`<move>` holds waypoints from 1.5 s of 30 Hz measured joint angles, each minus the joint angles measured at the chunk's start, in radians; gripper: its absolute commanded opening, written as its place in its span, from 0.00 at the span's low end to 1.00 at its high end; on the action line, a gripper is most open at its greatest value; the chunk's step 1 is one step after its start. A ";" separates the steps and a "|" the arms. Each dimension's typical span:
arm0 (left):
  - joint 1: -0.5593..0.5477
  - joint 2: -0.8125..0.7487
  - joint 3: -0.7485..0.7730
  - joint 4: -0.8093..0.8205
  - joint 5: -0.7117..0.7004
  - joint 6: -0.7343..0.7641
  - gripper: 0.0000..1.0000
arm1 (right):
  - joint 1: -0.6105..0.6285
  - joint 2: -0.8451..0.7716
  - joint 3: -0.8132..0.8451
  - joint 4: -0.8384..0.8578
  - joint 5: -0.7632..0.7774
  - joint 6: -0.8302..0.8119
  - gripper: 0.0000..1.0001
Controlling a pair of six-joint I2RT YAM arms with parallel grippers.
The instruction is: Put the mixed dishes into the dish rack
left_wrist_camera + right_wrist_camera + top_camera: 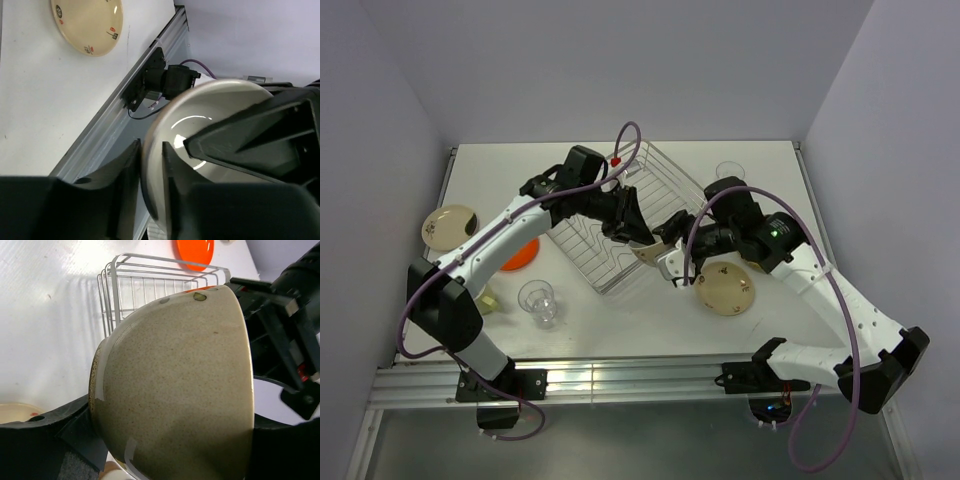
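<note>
Looks like a mid-air handover: the speckled bowl hangs on its side between both grippers, just over the near edge of the dish rack and not in it yet. The left gripper is opening around the bowl's rim, one finger inside and one outside, with a small gap showing. The right gripper is spread wide around the bowl's belly, a finger at either side. Both look like they touch, but the wrist view can't show whether they're pressed on firmly.

To do this well, the right one probably wants a firm squeeze across the widest part before the left lets go. That glazed curve looks slippery, and a loose hold would let the bowl roll out. Then the left should back straight off the rim so it doesn't tip the bowl. After that it's a short carry from the right gripper into the rack, which sits straight ahead of it.

Stuff around:
- A cream plate lies on the bench right below and beside the right gripper, so a dropped bowl could land on it.
- An orange plate sits behind the left gripper, partly under that arm.
- A clear glass stands near that arm's elbow.
- Another cream plate is well away from both grippers.
- The two arms crowd the rack's near side, so the left one needs to clear out first
</note>
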 measured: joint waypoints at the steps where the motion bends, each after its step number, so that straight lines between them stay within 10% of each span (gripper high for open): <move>1: 0.000 -0.002 0.000 0.003 0.002 -0.003 0.34 | 0.000 0.000 0.000 0.002 0.000 0.013 0.51; 5: 0.003 -0.021 0.000 0.003 0.001 -0.004 0.48 | -0.006 0.002 0.000 0.008 -0.003 0.056 0.49; 19: 0.085 -0.112 0.001 -0.016 -0.020 0.009 0.52 | -0.059 0.001 0.000 0.039 -0.073 0.195 0.48; 33: 0.152 -0.264 0.172 -0.079 -0.351 0.061 0.57 | -0.138 0.010 -0.030 0.099 -0.179 0.360 0.48; 45: 0.154 -0.765 -0.362 0.239 -0.623 0.060 0.75 | -0.293 0.353 0.016 0.521 -0.306 1.035 0.46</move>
